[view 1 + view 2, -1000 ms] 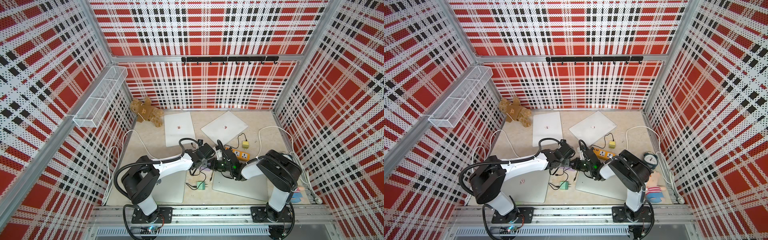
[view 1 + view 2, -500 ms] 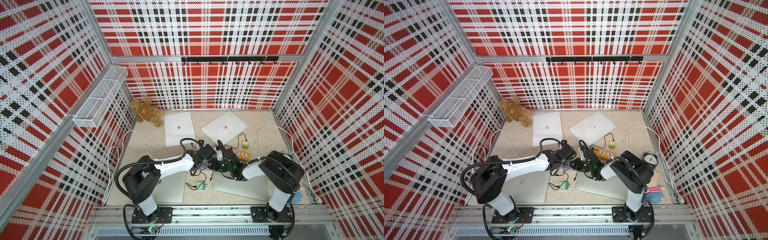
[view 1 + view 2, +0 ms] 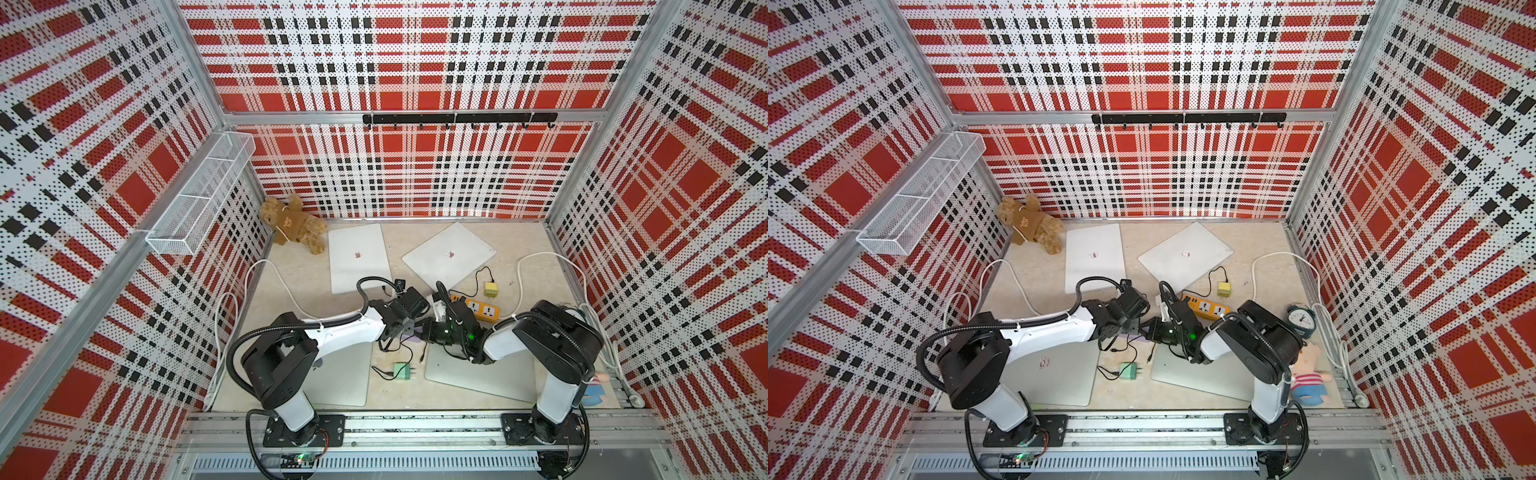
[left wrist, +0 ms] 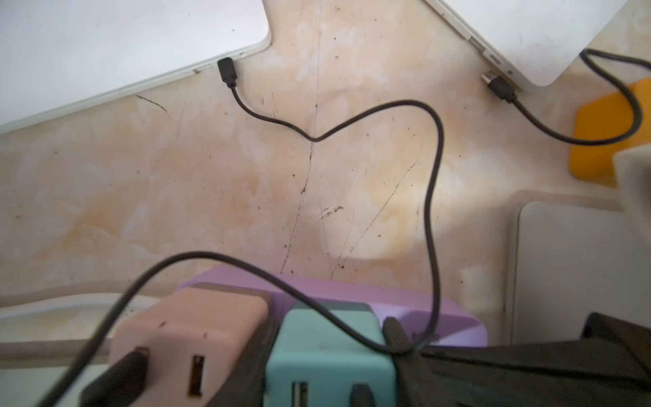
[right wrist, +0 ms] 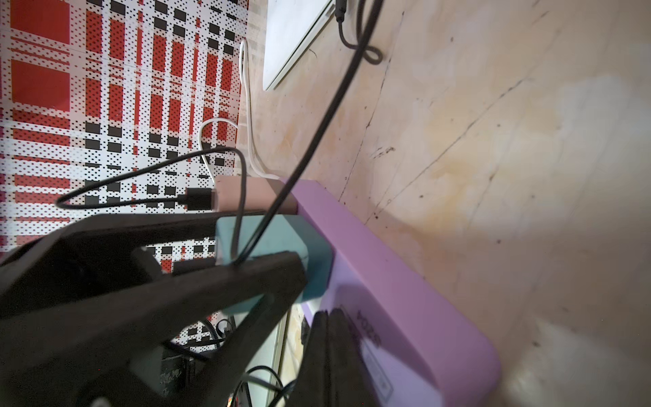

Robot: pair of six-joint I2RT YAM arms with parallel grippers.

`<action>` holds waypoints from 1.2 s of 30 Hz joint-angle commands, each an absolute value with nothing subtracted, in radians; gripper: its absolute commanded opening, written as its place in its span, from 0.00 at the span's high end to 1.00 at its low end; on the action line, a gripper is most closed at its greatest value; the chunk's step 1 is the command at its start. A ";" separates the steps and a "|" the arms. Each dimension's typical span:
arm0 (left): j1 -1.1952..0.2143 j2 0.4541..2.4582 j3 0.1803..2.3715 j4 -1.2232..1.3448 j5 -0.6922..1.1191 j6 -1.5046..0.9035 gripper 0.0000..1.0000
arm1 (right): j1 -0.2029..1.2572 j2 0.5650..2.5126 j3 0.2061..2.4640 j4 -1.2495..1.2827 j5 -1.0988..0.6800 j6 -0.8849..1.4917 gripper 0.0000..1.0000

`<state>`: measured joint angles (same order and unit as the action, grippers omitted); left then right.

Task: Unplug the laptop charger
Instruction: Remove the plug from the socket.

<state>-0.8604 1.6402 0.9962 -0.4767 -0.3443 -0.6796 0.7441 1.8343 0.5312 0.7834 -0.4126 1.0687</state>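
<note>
Near the middle of the table (image 3: 397, 239), the teal charger (image 4: 327, 366) was found standing on the purple power strip (image 5: 405, 278), close against its face and with a pink charger (image 4: 186, 334) at its side. The left gripper (image 4: 328, 336) was closed part of the way upon the teal charger, with one dark finger (image 5: 246, 278) pressed on each of two opposite sides of it. The right gripper (image 5: 329, 352) was seen fully closed, with nothing between its fingers. Its tips were laid on the purple power strip, just beside the teal charger.

A black cable (image 4: 435, 197) was draped over the teal charger and was led across the table to a connector (image 4: 227, 72) at the edge of a white laptop (image 4: 105, 42). Whether the connector was seated in the port could not be told.

In both top views the arm bases were seen at 7 and 5 o'clock of the table. An orange power strip (image 3: 478, 309) was placed at 2 o'clock from the grippers, with a yellow charger (image 3: 491, 289) near it toward 12 o'clock. A green charger (image 3: 401, 371) was lying loose at 6 o'clock. A teddy bear (image 3: 295, 224) was seen at 11 o'clock, by the back wall.
</note>
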 commanded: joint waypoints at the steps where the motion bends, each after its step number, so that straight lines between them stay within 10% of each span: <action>1: -0.851 1.581 1.009 -0.398 -0.309 -0.679 0.74 | 0.750 1.949 0.457 0.434 -0.341 1.071 1.00; 36: -0.908 1.649 1.124 -0.573 -0.493 -0.671 0.76 | 0.751 1.999 0.475 0.390 -0.342 1.048 1.00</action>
